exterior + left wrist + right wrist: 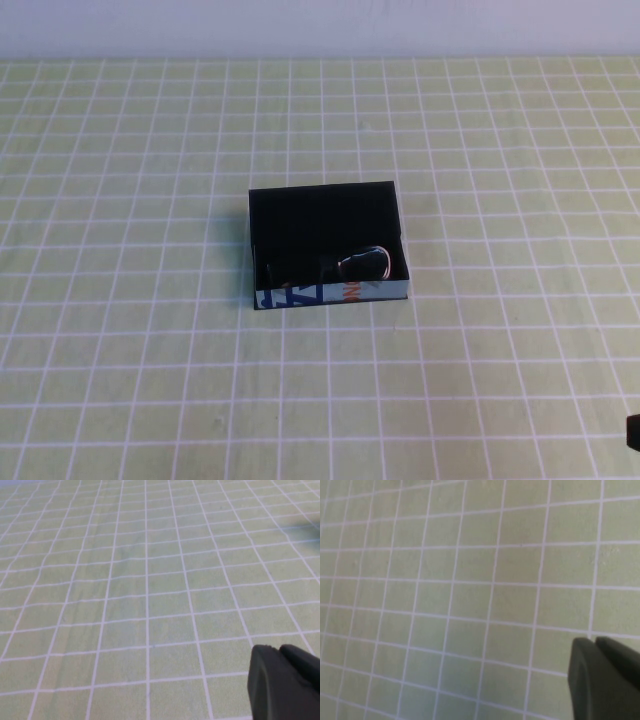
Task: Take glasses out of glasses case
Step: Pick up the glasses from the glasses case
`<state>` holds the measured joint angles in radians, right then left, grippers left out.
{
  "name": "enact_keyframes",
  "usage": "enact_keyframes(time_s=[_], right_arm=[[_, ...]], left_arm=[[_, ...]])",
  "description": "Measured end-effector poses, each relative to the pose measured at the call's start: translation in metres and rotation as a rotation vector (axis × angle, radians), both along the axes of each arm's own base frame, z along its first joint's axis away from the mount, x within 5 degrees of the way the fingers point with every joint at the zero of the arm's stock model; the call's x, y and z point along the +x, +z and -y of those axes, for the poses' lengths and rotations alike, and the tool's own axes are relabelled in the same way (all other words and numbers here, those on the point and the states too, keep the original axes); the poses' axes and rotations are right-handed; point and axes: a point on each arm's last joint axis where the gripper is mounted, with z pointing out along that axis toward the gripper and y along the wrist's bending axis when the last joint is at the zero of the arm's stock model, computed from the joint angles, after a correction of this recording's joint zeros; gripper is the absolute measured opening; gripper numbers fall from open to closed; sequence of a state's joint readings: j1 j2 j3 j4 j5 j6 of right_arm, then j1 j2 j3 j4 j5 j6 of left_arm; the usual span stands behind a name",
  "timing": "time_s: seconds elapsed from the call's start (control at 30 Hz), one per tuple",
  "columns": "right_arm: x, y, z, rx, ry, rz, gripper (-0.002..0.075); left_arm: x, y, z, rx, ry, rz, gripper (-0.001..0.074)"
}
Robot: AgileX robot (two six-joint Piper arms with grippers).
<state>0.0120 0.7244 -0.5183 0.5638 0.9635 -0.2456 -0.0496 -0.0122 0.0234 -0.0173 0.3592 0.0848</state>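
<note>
The glasses case [310,225] is an open black box in the middle of the table, with its printed white, blue and orange strip [300,295] on the near wall. The black glasses [365,264] lie inside it at the near right, one greyish lens showing. My left gripper [278,650] is shut and empty over bare cloth; it is out of the high view. My right gripper [594,641] is shut and empty over bare cloth; only a black corner of it [633,432] shows at the high view's lower right edge, far from the case.
A green tablecloth with a white grid [140,380] covers the whole table. A pale wall [320,25] runs along the far edge.
</note>
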Motion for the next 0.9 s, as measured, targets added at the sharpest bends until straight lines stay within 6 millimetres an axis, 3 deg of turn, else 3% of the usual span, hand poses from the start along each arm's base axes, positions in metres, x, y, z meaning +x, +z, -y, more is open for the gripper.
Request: enact_keyframes(time_s=[0.2,0.33,0.5,0.73,0.9], right_arm=[[0.029,0.007,-0.001,-0.075,0.116,-0.051,-0.0018],[0.050,0.014,-0.019,-0.116,0.259,-0.065,-0.0018],[0.081,0.025,-0.069,-0.172,0.501,-0.065,-0.0018],[0.128,0.023,-0.140,-0.264,0.723,-0.028,-0.0018],[0.157,0.020,-0.172,-0.329,0.888,0.033,-0.0018]], left_arm=[[0.000,0.000,0.000,0.000,0.000,0.000,-0.0004],[0.000,0.000,0.000,0.000,0.000,0.000,-0.0004],[0.000,0.000,0.000,0.000,0.000,0.000,-0.0004],[0.000,0.000,0.000,0.000,0.000,0.000,-0.0004],[0.000,0.000,0.000,0.000,0.000,0.000,-0.0004]])
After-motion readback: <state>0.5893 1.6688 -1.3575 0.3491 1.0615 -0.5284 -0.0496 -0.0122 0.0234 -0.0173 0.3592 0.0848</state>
